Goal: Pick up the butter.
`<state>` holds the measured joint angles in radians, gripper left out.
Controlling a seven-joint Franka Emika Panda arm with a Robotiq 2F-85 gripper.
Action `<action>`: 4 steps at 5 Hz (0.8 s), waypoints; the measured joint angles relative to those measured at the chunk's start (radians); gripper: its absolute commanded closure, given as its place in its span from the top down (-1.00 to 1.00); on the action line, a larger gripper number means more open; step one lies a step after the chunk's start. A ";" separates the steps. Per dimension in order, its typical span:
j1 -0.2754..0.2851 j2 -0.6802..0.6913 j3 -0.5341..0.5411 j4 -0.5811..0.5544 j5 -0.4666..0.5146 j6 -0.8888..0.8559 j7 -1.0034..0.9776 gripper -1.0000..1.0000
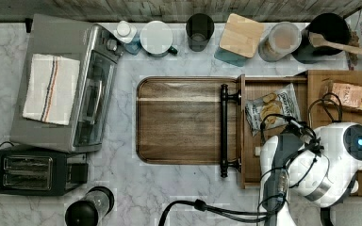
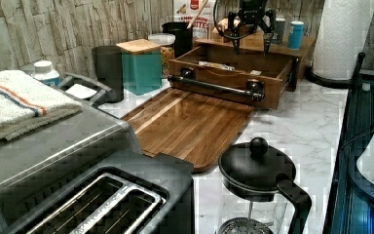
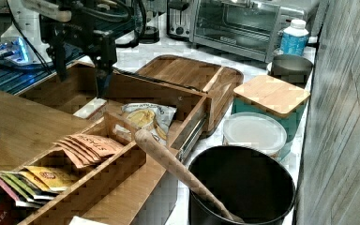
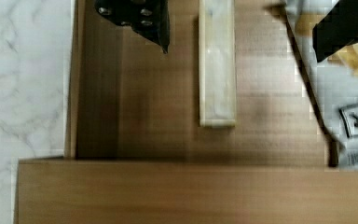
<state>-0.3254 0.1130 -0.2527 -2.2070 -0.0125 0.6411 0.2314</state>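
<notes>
In the wrist view, the black two-fingered gripper (image 4: 247, 35) hangs open over an open wooden drawer (image 4: 168, 140), its fingers straddling the pale cream butter stick (image 4: 217, 65) on the drawer floor; a silvery cracker snack bag (image 4: 340, 93) lies beside it.

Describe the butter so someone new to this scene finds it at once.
Find the open wooden drawer beside the cutting board. On its floor lies the butter, next to the snack bag. It is a plain, pale cream, narrow bar; the bag is silvery and printed.
</notes>
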 measured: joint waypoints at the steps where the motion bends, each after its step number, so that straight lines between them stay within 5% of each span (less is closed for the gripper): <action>1: -0.014 0.003 -0.001 -0.033 -0.004 0.047 0.000 1.00; 4: -0.007 0.098 0.009 -0.070 0.012 0.166 -0.004 1.00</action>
<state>-0.3320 0.2108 -0.2437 -2.2773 0.0000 0.8066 0.2275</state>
